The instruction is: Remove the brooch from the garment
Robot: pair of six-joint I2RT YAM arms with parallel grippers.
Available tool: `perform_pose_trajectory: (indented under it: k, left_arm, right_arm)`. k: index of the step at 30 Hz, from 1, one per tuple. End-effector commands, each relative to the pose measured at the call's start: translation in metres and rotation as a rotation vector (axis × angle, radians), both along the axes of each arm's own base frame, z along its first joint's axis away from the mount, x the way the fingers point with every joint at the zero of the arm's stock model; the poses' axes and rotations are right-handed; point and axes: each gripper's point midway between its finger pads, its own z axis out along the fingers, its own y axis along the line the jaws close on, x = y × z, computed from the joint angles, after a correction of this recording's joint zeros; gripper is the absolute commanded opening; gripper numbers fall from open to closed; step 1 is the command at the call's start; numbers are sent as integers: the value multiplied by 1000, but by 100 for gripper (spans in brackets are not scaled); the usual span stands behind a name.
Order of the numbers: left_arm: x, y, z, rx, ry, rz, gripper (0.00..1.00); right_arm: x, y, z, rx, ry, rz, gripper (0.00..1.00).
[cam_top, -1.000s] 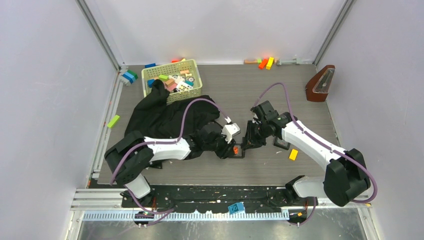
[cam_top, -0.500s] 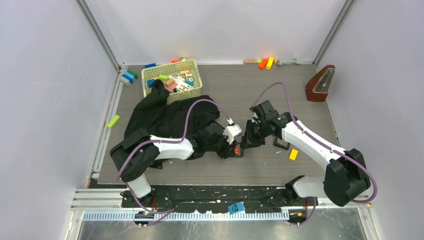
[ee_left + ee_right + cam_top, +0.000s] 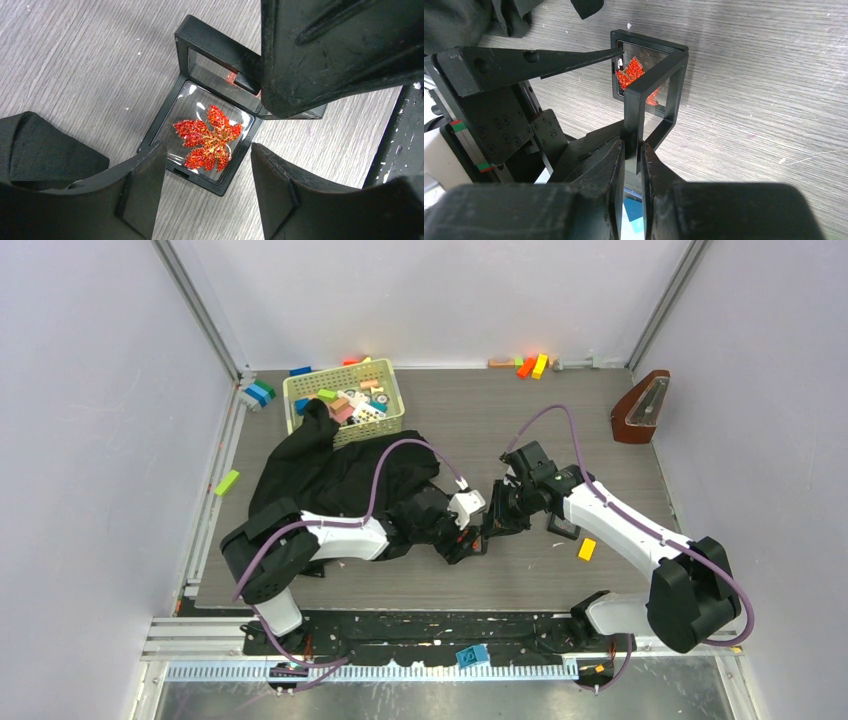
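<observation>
1. Orange-red and glittering, the brooch (image 3: 207,139) is a little jagged leaf lying flat on the clear film of a small black case base (image 3: 162,116), in the middle of the left wrist view. It is off the garment, and no finger touches it.
2. Right over it hangs the left gripper (image 3: 206,152), its jaws spread wide with one finger on either side of the leaf and nothing held between them.
3. Along the upper side of the base, the case's lid frame (image 3: 631,115) stands up on edge. The right gripper (image 3: 633,150) is pinched tight on the frame's near edge, low in the middle of the right wrist view.
4. From above, the two grippers meet nose to nose just below the centre of the picture.
5. Left of centre, the black garment (image 3: 330,475) lies heaped on the table (image 3: 500,410), partly under the left arm. A fold of it shows at the lower left of the left wrist view, apart from the case.
6. One end of the cloth reaches up against a pale yellow basket (image 3: 380,426) full of coloured blocks, in the upper left.
7. A yellow block (image 3: 587,549) lies beside the right arm, right of centre.
</observation>
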Motion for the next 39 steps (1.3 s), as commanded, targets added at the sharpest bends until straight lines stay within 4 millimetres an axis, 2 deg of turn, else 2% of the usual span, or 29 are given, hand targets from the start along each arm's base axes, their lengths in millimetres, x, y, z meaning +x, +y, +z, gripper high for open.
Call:
perform_pose_trajectory:
  k: [1, 5, 7, 9, 14, 17, 23, 28, 35, 39]
  left_arm:
    - [9, -7, 29, -39, -25, 28, 65]
    - [10, 1, 33, -18, -22, 66, 66]
    - [11, 7, 36, -5, -21, 89, 66]
    - [12, 14, 37, 7, -8, 115, 64]
    - [19, 38, 28, 44, 117, 210, 49]
    - [24, 47, 22, 24, 208, 237, 33]
    - [20, 49, 5, 91, 285, 200, 0]
    - [16, 45, -7, 120, 333, 174, 0]
    - [7, 35, -28, 148, 443, 145, 0]
    - [5, 31, -31, 144, 461, 136, 0]
  right_arm:
    - [6, 0, 2, 6, -42, 2, 25]
    - [7, -2, 7, 7, -66, -6, 45]
    - [7, -3, 9, 4, -79, -11, 52]
    - [7, -6, 12, 4, -95, -20, 53]
    - [7, -15, 14, -24, -123, -44, 44]
    - [6, -18, 12, -33, -124, -50, 31]
    - [6, -10, 6, -3, -100, -33, 19]
    - [9, -1, 3, 28, -86, -22, 12]
    - [10, 3, -4, 35, -59, -10, 9]
    - [9, 5, -13, 34, -36, -3, 8]
